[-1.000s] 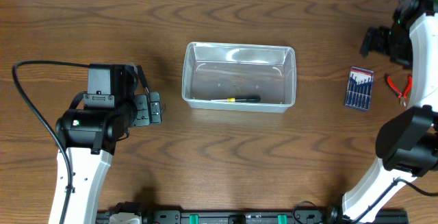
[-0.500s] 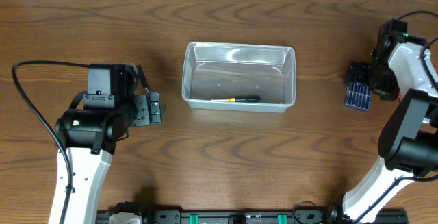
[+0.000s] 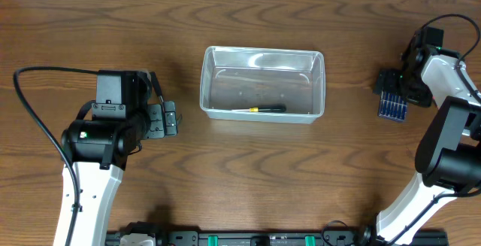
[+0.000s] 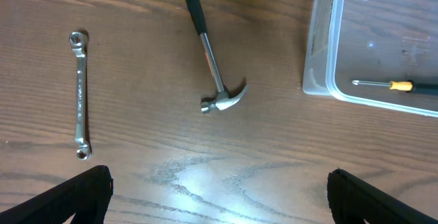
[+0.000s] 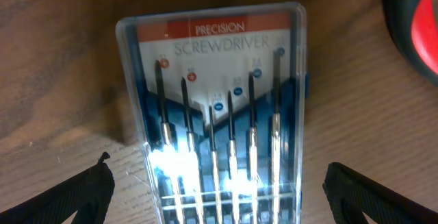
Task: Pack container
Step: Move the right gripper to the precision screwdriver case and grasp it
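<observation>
right pincer [image 5: 222,191] wide apart over screwdriver case [image 5: 215,94]; left pincer [image 4: 220,196] likewise apart

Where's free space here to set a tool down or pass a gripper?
Inside the container most of the floor is bare; only a screwdriver lies along the wall nearest the robot. The table between container and precision screwdriver set is bare. Crowded: around that set, where the right gripper hovers.

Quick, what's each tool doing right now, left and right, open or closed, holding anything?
Left tool: open, holding nothing.
Right tool: open, holding nothing, positioned over the precision screwdriver set.
</observation>
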Tool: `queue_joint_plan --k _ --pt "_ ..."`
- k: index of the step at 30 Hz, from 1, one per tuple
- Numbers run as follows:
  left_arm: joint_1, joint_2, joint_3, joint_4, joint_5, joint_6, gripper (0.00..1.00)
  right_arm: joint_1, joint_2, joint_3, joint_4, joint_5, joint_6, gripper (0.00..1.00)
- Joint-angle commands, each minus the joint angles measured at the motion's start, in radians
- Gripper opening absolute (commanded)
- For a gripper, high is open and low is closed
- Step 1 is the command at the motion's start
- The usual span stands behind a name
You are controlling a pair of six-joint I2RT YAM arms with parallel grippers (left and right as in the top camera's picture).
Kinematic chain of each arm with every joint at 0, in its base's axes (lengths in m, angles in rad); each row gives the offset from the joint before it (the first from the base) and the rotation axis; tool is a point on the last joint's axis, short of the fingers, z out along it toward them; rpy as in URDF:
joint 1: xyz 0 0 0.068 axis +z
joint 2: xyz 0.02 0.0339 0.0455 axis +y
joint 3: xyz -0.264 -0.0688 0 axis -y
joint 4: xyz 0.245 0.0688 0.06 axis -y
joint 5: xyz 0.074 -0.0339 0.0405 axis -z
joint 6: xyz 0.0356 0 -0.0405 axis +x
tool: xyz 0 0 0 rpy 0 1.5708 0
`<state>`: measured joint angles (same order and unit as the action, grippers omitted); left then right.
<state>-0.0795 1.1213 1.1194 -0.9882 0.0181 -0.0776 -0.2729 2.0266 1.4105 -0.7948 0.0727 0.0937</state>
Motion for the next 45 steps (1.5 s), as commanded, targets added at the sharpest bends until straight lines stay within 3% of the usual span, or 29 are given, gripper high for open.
queue_joint_plan --k 1,15,19,26,34,38,40,41,45 --pt "0.000 0.001 0.024 -0.003 -0.014 0.013 0.98 -0.002 0.049 -0.006 0.011 -0.024 -0.044 0.99" --pt "0.000 0.001 0.024 -0.002 -0.014 0.013 0.98 -0.003 0.102 -0.006 0.021 -0.025 -0.043 0.99" --pt "0.000 0.001 0.024 -0.002 -0.014 0.013 0.98 -0.002 0.102 -0.006 0.021 -0.025 -0.043 0.93" --pt "0.000 0.001 0.024 -0.003 -0.014 0.013 0.98 -0.002 0.102 -0.006 0.014 -0.025 -0.043 0.72" --pt "0.000 0.001 0.024 -0.004 -0.014 0.013 0.98 -0.002 0.102 -0.006 0.013 -0.025 -0.043 0.56" --pt "0.000 0.001 0.024 -0.010 -0.015 0.013 0.98 -0.002 0.101 -0.006 0.014 -0.025 -0.043 0.35" --pt "0.000 0.001 0.024 -0.010 -0.014 0.013 0.98 -0.002 0.098 -0.001 0.009 -0.025 -0.043 0.16" --pt "0.000 0.001 0.024 -0.010 -0.015 0.013 0.98 -0.001 0.092 0.005 0.001 -0.025 -0.043 0.01" --pt "0.000 0.001 0.024 -0.010 -0.015 0.013 0.98 0.020 0.047 0.083 -0.072 -0.026 -0.043 0.01"
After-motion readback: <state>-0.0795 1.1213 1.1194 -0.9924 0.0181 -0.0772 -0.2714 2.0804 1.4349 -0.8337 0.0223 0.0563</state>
